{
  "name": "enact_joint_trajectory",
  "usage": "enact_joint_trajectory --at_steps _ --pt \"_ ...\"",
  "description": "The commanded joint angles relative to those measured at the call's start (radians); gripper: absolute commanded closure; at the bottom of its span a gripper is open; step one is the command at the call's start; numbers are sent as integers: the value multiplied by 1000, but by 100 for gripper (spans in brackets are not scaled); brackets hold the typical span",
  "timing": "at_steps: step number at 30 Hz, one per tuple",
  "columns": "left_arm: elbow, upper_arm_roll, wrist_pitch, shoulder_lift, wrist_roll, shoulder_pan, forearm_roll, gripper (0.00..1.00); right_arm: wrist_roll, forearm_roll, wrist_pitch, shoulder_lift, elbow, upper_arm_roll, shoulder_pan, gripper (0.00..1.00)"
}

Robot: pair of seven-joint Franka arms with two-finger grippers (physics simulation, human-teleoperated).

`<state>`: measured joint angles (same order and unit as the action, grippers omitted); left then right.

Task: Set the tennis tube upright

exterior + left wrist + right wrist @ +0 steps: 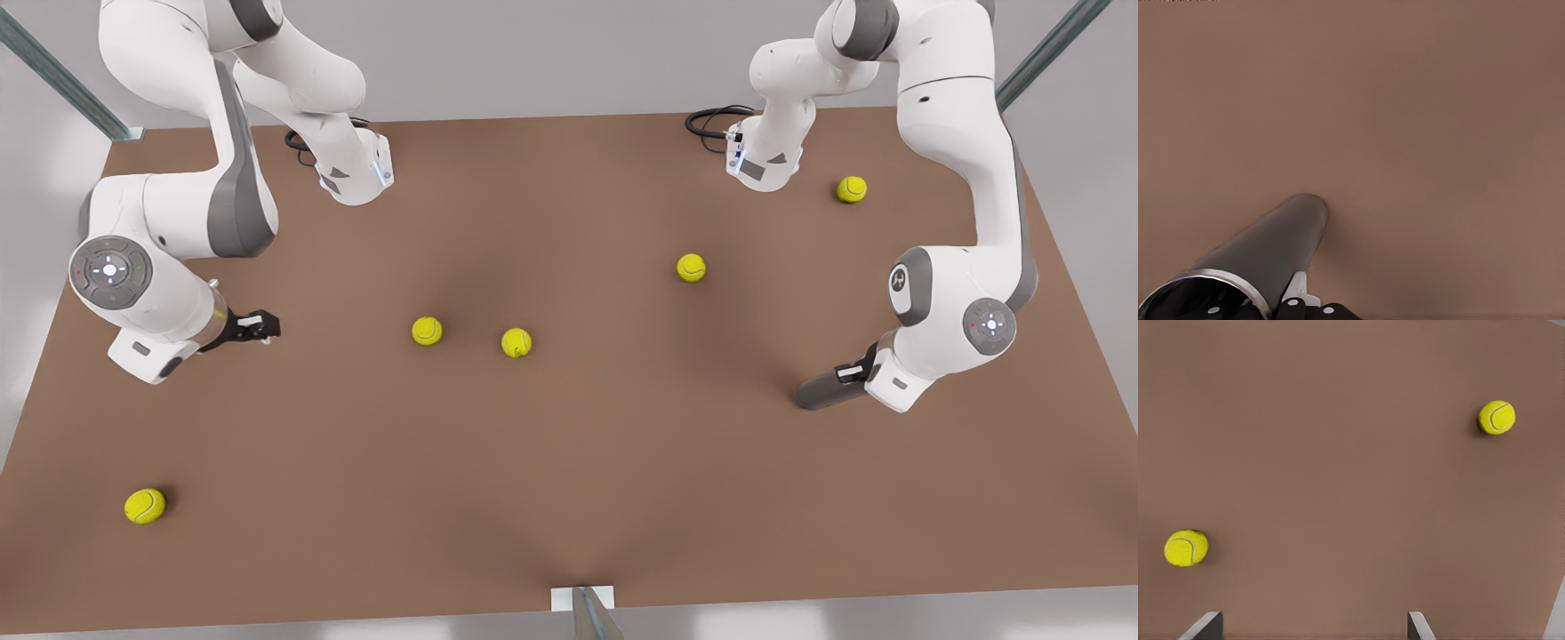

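Grey tube (818,389) lies tilted near the tabletop (622,498), clamped in the left gripper (855,373); uprighting remains. Right gripper (258,325) waits, fingers wide apart.

Simulated robot lab, brown table (569,498)

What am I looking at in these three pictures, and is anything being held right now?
Two white robot arms work over a brown table. The wide picture comes from a camera off the arms. The other two come from a camera on each arm's wrist. The left hand, at the front view's right, grips the grey tennis tube by its open end; the tube slants low, not upright. The right hand, open, waits opposite. Five tennis balls lie scattered.
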<state>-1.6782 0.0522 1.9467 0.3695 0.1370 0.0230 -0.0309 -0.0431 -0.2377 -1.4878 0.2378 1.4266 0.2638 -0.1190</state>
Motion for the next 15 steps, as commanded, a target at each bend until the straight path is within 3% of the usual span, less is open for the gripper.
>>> enact_joint_trajectory --at_steps 1,2,3,4,15 --pt "0 0 0 0 -2 0 -4 78 0 0 0 0 0 0 -1 0" --pt "2 0 0 0 -1 0 -4 60 2 0 0 0 0 0 1 0" --pt "2 0 0 0 -1 0 -4 21 2 0 -2 0 0 0 1 0" --pt "2 2 0 0 -1 0 -4 0 2 0 -2 3 -12 0 1 0" --pt "3 29 -25 -9 33 3 12 0 -4 -3 3 15 -21 0 -1 0"
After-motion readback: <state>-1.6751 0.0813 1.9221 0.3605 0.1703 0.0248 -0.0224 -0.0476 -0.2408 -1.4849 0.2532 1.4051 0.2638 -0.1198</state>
